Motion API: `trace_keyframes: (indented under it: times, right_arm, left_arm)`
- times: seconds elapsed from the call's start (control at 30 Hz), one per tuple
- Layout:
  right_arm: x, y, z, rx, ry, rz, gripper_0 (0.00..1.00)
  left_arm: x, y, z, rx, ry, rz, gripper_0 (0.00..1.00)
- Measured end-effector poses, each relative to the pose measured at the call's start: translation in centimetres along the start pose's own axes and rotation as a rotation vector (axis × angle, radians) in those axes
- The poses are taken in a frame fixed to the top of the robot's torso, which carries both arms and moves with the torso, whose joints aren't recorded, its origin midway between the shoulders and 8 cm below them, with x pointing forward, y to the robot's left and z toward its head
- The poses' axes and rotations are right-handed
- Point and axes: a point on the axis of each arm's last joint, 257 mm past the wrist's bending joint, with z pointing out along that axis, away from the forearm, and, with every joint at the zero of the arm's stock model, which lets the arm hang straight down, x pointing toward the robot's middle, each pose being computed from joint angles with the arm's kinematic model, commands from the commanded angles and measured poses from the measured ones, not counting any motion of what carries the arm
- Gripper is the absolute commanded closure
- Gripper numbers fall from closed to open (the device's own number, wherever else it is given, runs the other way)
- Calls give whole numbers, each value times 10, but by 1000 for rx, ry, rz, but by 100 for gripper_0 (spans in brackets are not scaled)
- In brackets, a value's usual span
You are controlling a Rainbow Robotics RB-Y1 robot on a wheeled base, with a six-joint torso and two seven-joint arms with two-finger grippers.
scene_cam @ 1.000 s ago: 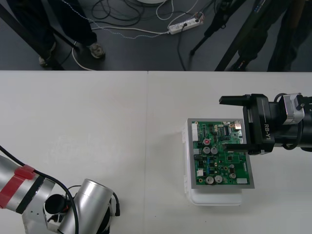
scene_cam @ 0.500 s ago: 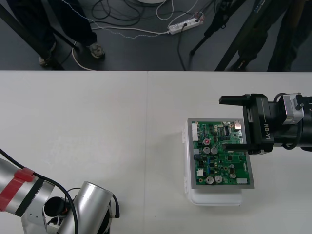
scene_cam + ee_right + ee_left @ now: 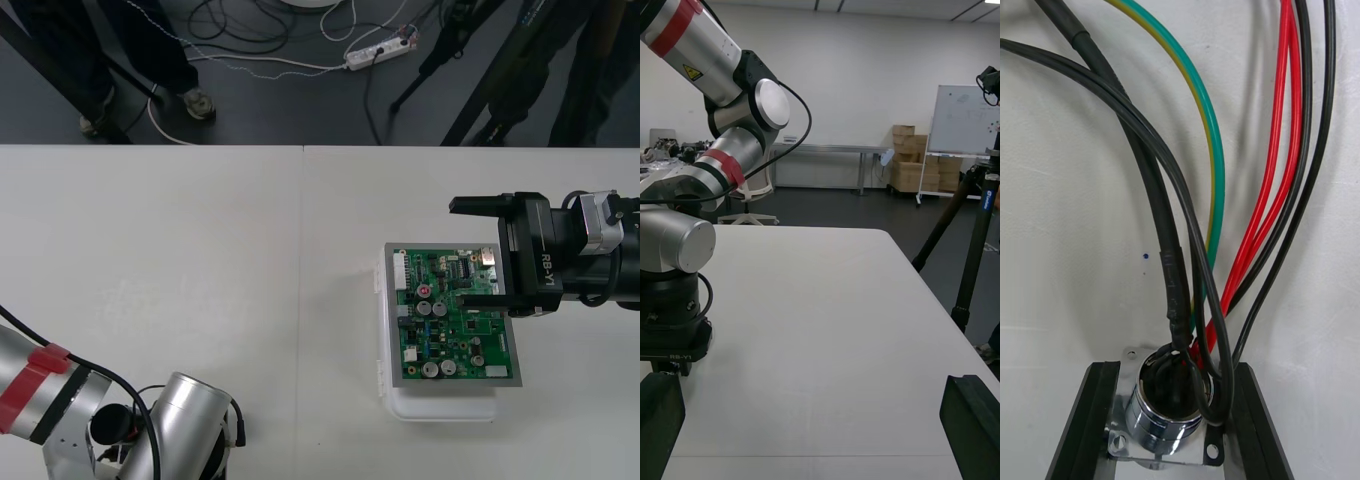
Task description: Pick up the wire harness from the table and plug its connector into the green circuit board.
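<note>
While we are clamping the round metal socket [image 3: 1166, 411] of the harness [image 3: 1196, 247] between the fingers [image 3: 1091, 420] of our left hand [image 3: 1172, 369], its red, black and green wires [image 3: 1214, 150] are trailing away over the bench [image 3: 1067, 225]. Our right hand [image 3: 458, 252] is hovering, spread wide open, above the far end of the green circuit board [image 3: 445, 335] on its white base [image 3: 440, 408].

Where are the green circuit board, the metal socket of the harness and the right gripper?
green circuit board [image 3: 440, 330], front view, middle of its green face.
metal socket [image 3: 1161, 420], left wrist view, its shiny round body.
right gripper [image 3: 456, 252], front view, midway between its fingertips.
</note>
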Motion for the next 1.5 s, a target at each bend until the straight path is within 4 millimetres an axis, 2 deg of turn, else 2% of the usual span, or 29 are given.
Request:
trace_keyframes:
  times: [0.17,0.37,0.67,1.0,1.27,1.5]
  right_arm:
    - [0,0,0,0,0,0,0]
    - [0,0,0,0,0,0,0]
    - [0,0,0,0,0,1,0]
    - [0,0,0,0,0,1,0]
    - [0,0,0,-1,0,0,0]
    - [0,-1,0,-1,-1,0,0]
  left_arm:
    - [7,-6,-10,5,23,-22,100]
    - [15,-25,-43,36,66,-85,100]
    - [16,-64,-99,107,122,-243,100]
    - [12,-102,-132,117,185,-451,100]
    - [14,-150,-178,96,314,-708,100]
    - [6,-172,-210,82,404,-840,100]
